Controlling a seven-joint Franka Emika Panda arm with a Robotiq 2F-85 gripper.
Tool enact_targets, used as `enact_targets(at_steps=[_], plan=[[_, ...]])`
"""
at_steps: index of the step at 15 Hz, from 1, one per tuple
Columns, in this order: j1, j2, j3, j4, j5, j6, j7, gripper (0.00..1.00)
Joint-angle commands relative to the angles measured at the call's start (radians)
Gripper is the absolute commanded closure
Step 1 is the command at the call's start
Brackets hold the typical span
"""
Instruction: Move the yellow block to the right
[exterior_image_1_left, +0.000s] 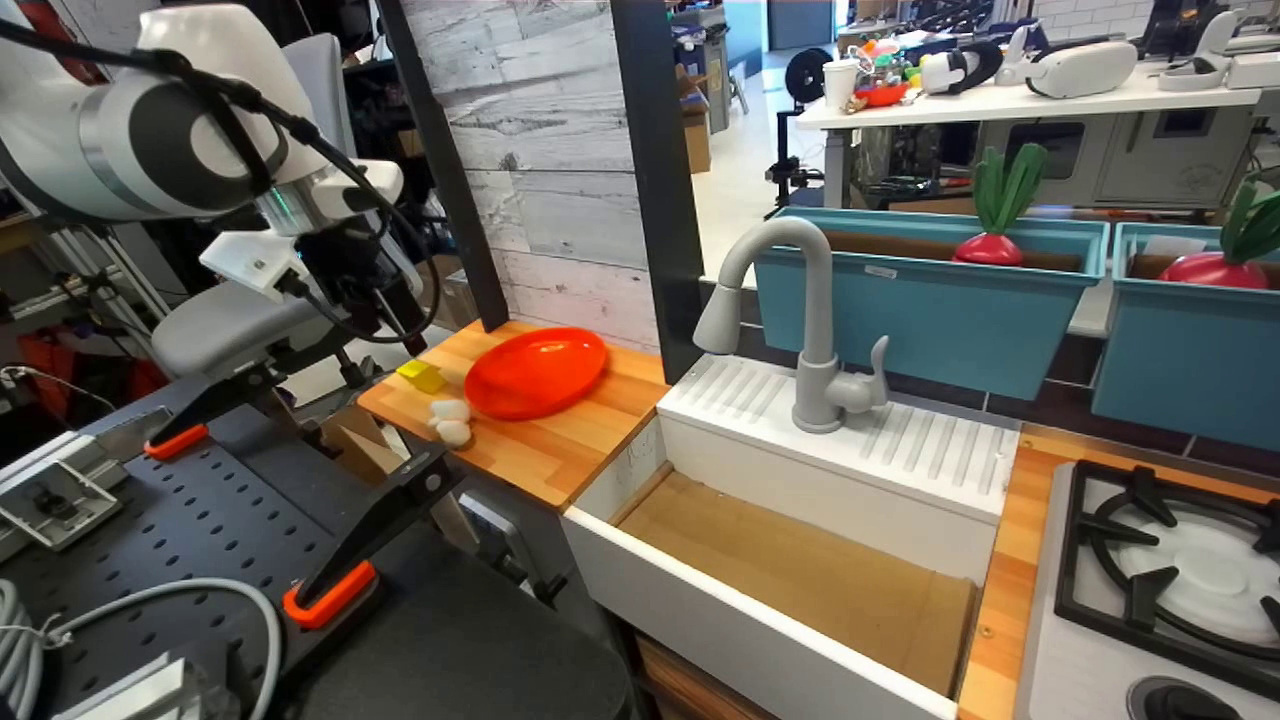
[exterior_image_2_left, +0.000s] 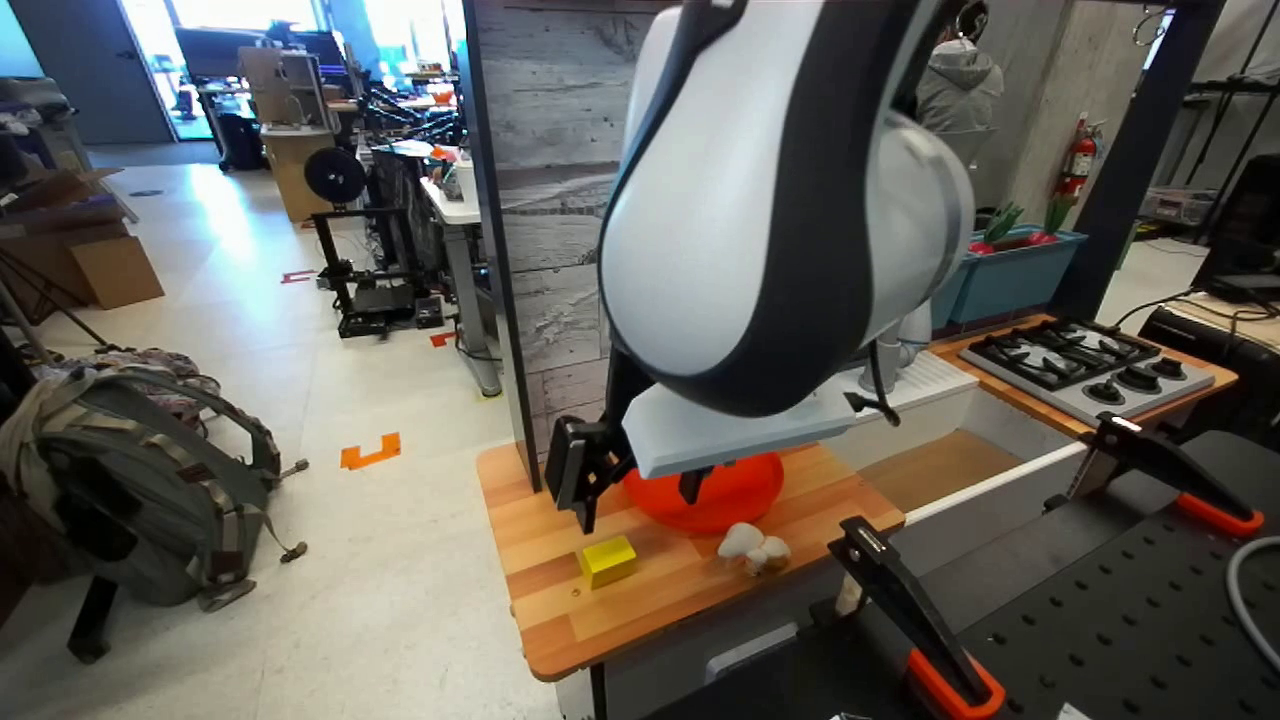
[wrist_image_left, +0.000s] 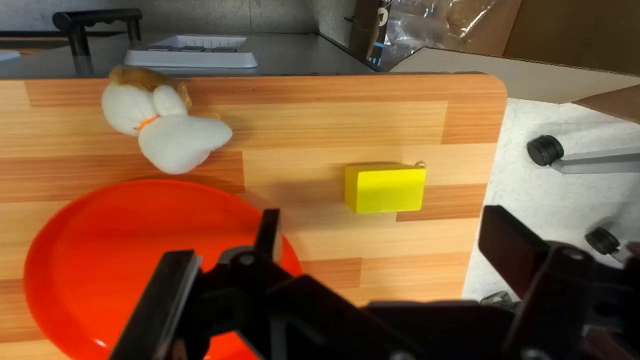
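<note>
The yellow block (exterior_image_1_left: 421, 377) lies on the wooden counter near its outer end. It also shows in an exterior view (exterior_image_2_left: 608, 562) and in the wrist view (wrist_image_left: 387, 190), where it is fully visible. My gripper (wrist_image_left: 383, 220) is open with nothing between its fingers. It hangs above the counter, apart from the block. In the wrist view the block appears between the two fingers and slightly beyond their tips. The gripper also shows in both exterior views (exterior_image_1_left: 395, 325) (exterior_image_2_left: 640, 505), partly covered by the arm in one of them.
A round orange-red plate (wrist_image_left: 140, 240) lies beside the block. A small white plush object (wrist_image_left: 175, 140) lies near the counter's front edge. A grey plank wall (exterior_image_1_left: 560, 180) stands behind. The sink (exterior_image_1_left: 760, 640) adjoins the counter (exterior_image_1_left: 560, 460), whose outer end drops to the floor.
</note>
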Motion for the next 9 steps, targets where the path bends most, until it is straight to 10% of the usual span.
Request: enact_targets(at_steps=[1,7,8,9], plan=[[0.060,0.113,-0.029,0.116,0.075,-0.007,-0.033,0.00],[0.090,0.213,-0.042,0.227,0.099,-0.043,-0.044,0.00],[0.092,0.223,-0.045,0.239,0.099,-0.052,-0.047,0.25],[0.091,0.231,-0.045,0.247,0.097,-0.057,-0.050,0.26]])
